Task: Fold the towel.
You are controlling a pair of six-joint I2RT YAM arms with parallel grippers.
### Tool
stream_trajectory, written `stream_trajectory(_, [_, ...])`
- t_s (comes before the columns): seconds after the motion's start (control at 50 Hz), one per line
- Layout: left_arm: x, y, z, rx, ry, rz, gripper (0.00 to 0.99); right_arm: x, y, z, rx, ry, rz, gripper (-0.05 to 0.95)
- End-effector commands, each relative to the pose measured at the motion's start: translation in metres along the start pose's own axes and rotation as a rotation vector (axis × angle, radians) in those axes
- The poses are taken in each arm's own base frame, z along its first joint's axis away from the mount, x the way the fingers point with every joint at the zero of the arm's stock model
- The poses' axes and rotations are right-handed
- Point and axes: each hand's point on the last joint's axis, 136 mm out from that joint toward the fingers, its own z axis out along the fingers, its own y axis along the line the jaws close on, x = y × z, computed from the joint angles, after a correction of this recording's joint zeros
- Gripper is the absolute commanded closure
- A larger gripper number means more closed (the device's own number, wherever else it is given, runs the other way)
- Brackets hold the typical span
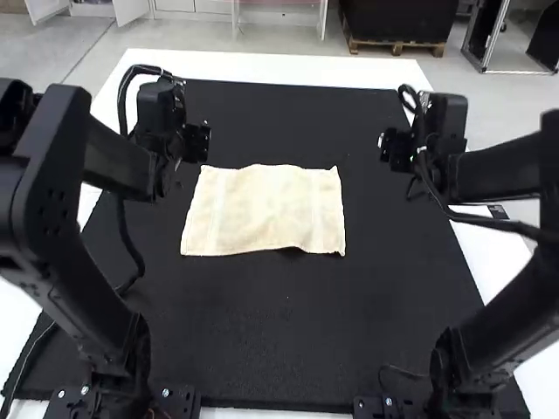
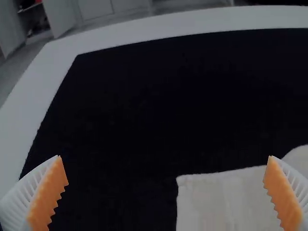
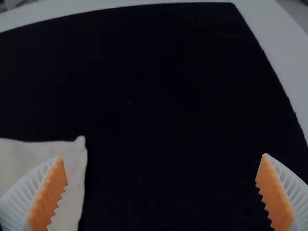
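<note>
Either side of towel (image 1: 266, 209), left gripper (image 1: 199, 144) and right gripper (image 1: 390, 148) are apparently hovering, fingers spread; black mat (image 1: 288, 332) is lying on white table (image 1: 262, 65).

White table (image 1: 262, 68), black mat (image 1: 288, 340) on it, cream towel (image 1: 266, 211) on the mat.

High cam: behind and above arms (image 1: 52, 218), facing forward/down. Wrist cams: closer, facing far; all share towel (image 1: 262, 209).
</note>
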Motion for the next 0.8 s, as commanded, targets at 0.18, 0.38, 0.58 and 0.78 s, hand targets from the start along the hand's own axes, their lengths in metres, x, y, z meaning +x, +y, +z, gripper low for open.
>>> stream_trajectory(0.18, [0.044, -0.005, 0.026, 0.107, 0.156, -0.109, 0.038, 0.032, 0.036, 0.030, -0.165, 0.102, 0.025, -0.01])
stream_trajectory(0.38, [0.064, -0.009, 0.044, 0.163, 0.211, -0.127, 0.039, 0.042, 0.047, 0.052, -0.201, 0.135, 0.044, -0.01])
stream_trajectory(0.58, [0.080, -0.008, 0.062, 0.182, 0.251, -0.138, 0.039, 0.050, 0.064, 0.070, -0.236, 0.146, 0.029, -0.01])
stream_trajectory(0.78, [0.098, -0.009, 0.075, 0.185, 0.286, -0.120, 0.039, 0.062, 0.068, 0.088, -0.244, 0.167, 0.028, -0.01])
